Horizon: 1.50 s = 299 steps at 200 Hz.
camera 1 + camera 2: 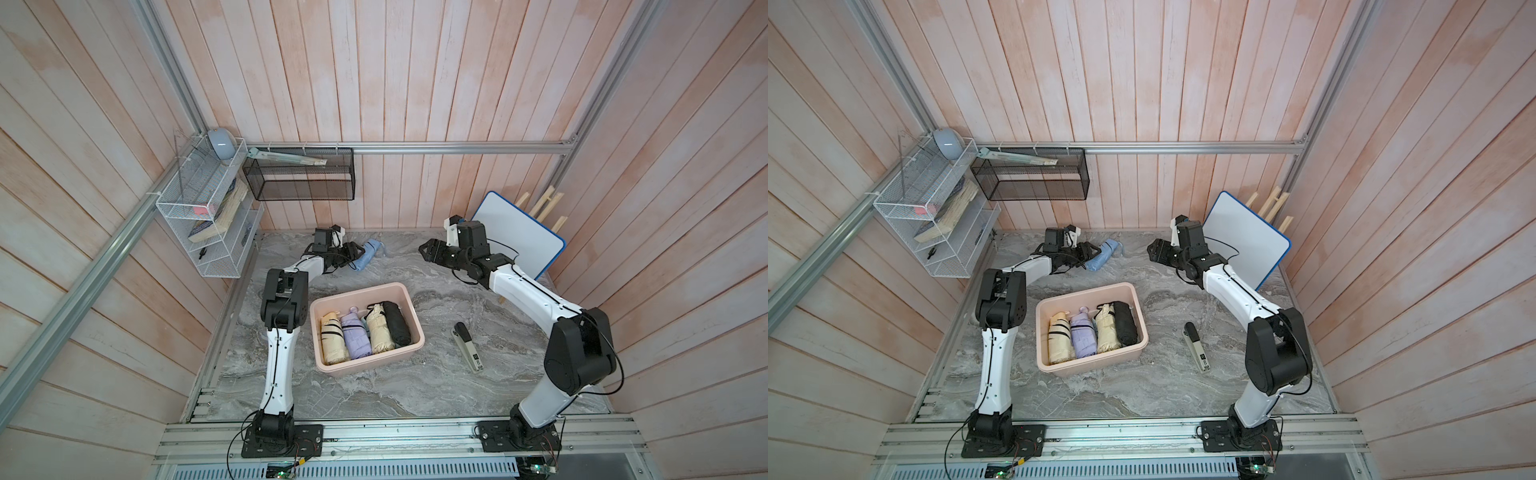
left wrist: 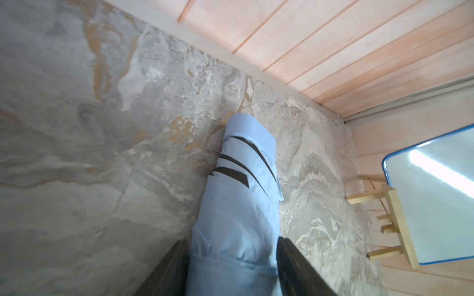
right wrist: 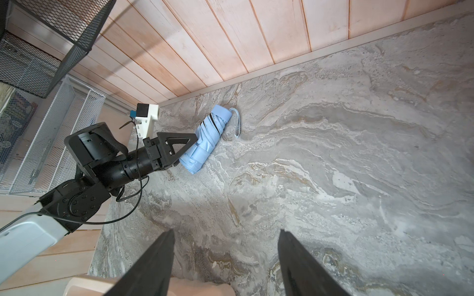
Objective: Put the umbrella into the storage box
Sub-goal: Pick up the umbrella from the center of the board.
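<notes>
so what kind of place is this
Probably a lab robot cell mocked up as a home corner: plank walls held by a bare aluminium frame, a marble-look table, and a wire rack holding books.

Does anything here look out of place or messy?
A blue umbrella lies by the back wall, outside the box that holds the other umbrellas; the left gripper grips it. A stapler lies loose beside the box. Nothing looks spilled.
</notes>
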Tool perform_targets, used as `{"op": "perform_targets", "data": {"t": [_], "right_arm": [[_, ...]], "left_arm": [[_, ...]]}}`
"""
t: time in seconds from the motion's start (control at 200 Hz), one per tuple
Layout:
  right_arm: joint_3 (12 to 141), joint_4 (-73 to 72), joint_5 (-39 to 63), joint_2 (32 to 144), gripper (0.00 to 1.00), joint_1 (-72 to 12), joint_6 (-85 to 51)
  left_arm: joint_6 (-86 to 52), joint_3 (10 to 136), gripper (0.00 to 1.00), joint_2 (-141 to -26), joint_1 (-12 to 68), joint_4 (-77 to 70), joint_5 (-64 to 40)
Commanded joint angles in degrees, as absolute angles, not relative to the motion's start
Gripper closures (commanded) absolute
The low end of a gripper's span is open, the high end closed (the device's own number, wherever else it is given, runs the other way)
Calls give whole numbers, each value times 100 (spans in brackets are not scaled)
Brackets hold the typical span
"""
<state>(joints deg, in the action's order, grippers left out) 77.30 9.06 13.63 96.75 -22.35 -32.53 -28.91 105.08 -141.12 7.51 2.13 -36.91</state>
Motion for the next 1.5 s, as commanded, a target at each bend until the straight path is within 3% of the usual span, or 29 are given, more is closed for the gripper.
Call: {"op": "perform_targets", "data": {"t": [0.0, 0.25, 0.44, 0.655, 0.91, 1.105, 1.49], "right_arm": [[7884, 1021, 1454, 9771, 31, -2237, -3178], [7812, 1043, 1458, 9710, 31, -2235, -3155], [7700, 1080, 1400, 9661, 31, -2233, -3205], [7733, 1115, 848, 9837, 25, -2240, -3797], [8452, 1115, 615, 10757, 19, -2415, -4607], [9030, 991, 654, 11561, 17, -2622, -5057], [10567, 1569, 492, 13040, 15, -2790, -4906]], "left_arm": [[-2750, 10828, 50, -14375, 842, 281, -4052], [-2310, 10841, 65, -14401, 1136, 620, -4032], [-2007, 10809, 67, -14376, 1340, 880, -4437], [-2113, 10622, 53, -14243, 1397, 624, -5050], [-2869, 10257, 36, -13697, 1132, -561, -4645], [-2989, 10137, 35, -13183, 761, -511, -3763], [-2869, 8620, 35, -11568, 597, -450, -2766]]}}
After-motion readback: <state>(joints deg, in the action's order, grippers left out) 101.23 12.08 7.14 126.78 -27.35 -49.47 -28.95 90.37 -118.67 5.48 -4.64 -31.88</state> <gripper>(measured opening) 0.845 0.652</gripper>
